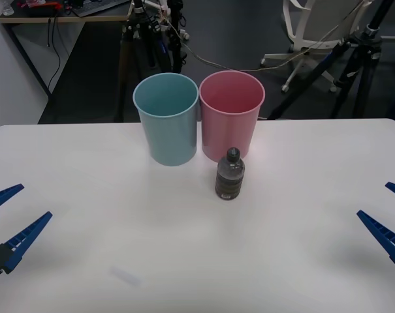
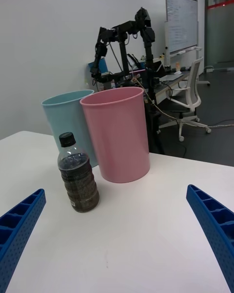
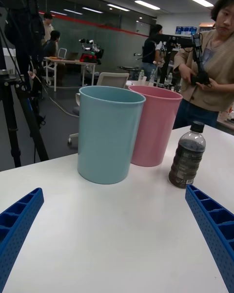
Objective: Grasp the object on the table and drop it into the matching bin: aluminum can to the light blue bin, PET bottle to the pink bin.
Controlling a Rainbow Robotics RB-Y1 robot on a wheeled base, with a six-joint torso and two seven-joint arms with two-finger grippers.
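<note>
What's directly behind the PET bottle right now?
The pink bin stands just behind the PET bottle, with the light blue bin beside it. The bottle hides part of the pink bin's lower wall.

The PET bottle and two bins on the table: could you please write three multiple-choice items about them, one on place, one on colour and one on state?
1. Where does the PET bottle stand?
A. Inside the light blue bin
B. On the table, just in front of the pink bin
C. At the table's near edge

2. What colour is the bin on the robot's left?
A. Light blue
B. Pink
C. Yellow

3. How are the two grippers?
A. Both shut on the bottle
B. Left shut, right open
C. Both open, holding nothing

Answers: 1 B, it is upright before the pink bin. 2 A, the light blue bin is on that side. 3 C, the left gripper and right gripper have spread jaws at the table's sides.
</note>
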